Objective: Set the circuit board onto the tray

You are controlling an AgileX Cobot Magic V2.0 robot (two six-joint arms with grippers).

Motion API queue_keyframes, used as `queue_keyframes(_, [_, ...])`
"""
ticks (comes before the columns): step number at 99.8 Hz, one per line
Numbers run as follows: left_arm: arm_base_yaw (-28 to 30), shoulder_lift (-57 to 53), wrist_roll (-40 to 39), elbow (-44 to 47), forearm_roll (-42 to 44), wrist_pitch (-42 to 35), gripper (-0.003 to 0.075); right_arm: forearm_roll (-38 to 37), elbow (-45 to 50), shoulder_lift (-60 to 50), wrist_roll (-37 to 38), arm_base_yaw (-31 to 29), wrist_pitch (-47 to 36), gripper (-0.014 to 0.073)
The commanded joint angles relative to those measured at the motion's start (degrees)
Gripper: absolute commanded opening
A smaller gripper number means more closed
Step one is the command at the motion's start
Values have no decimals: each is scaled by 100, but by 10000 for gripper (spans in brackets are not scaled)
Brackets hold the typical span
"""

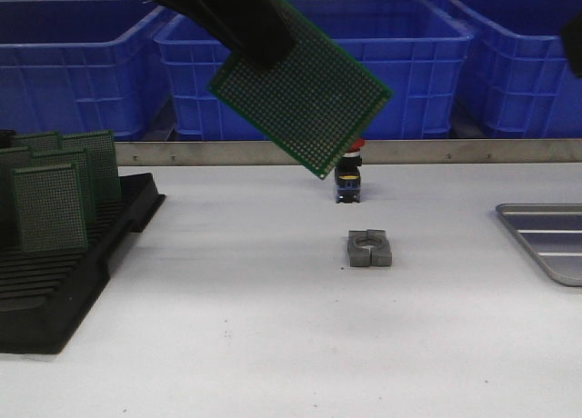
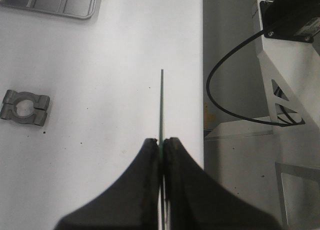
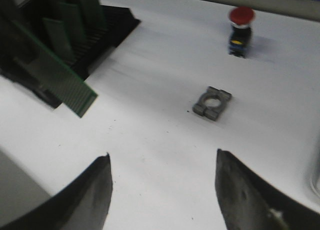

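Note:
A green perforated circuit board point(image 1: 305, 95) hangs tilted high above the middle of the table, with my left gripper point(image 1: 264, 47) shut on its upper corner. In the left wrist view the board point(image 2: 161, 102) shows edge-on, pinched between the black fingers of the left gripper point(image 2: 161, 141). The silver ribbed tray point(image 1: 550, 236) lies at the table's right edge, well to the right of the board, and its corner point(image 2: 55, 1) also shows from the left wrist. My right gripper point(image 3: 162, 157) stands open over bare table with nothing between its fingers. From the right wrist the held board point(image 3: 57, 75) appears off to one side.
A black slotted rack point(image 1: 64, 282) at the left holds several more green boards. A grey metal clamp block point(image 1: 369, 248) lies mid-table, with a red-capped push-button point(image 1: 349, 174) behind it. Big blue bins point(image 1: 300, 36) line the back beyond a metal rail.

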Motion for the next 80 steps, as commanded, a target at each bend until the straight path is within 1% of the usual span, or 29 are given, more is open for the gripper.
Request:
queue_keyframes(1, [-42, -258, -43, -163, -363, 320, -20, 965, -341, 419, -1546, 160, -86, 472])
queue_keyframes(18, [-42, -258, -43, -163, -371, 307, -20, 2121, -700, 1252, -3648, 293, 632, 472])
queue_keyframes(25, [-42, -258, -43, -163, -371, 307, -20, 2364, -858, 1612, -4252, 293, 891, 472])
queue_keyframes(32, [-42, -258, -43, -163, -371, 307, -20, 2412, -1032, 1971, -4622, 293, 1185, 472])
queue_keyframes(39, [-42, -258, -43, -163, -371, 307, -20, 2416, -1223, 2322, -4749, 293, 1463, 472])
queue_keyframes(58, [-42, -258, -43, -163, -371, 307, -20, 2416, -1772, 3150, -4749, 293, 1915, 472])
queue_keyframes(65, [-42, -258, -43, -163, -371, 307, -20, 2416, -1928, 3371, -4749, 297, 2210, 449])
queue_keyframes(72, [-42, -258, -30, -163, -371, 297, -20, 2422, -2027, 3532, -4743, 297, 2476, 365])
queue_keyframes(74, [-42, -258, -30, -163, -371, 297, -20, 2427, -2039, 3570, -4743, 297, 2536, 312])
queue_keyframes(79, [-42, -258, -30, -163, -360, 297, -19, 2427, -2045, 3593, -4743, 297, 2598, 221])
queue_keyframes(80, [-42, -258, -30, -163, -360, 297, -19, 2421, -2045, 3604, -4743, 297, 2608, 190])
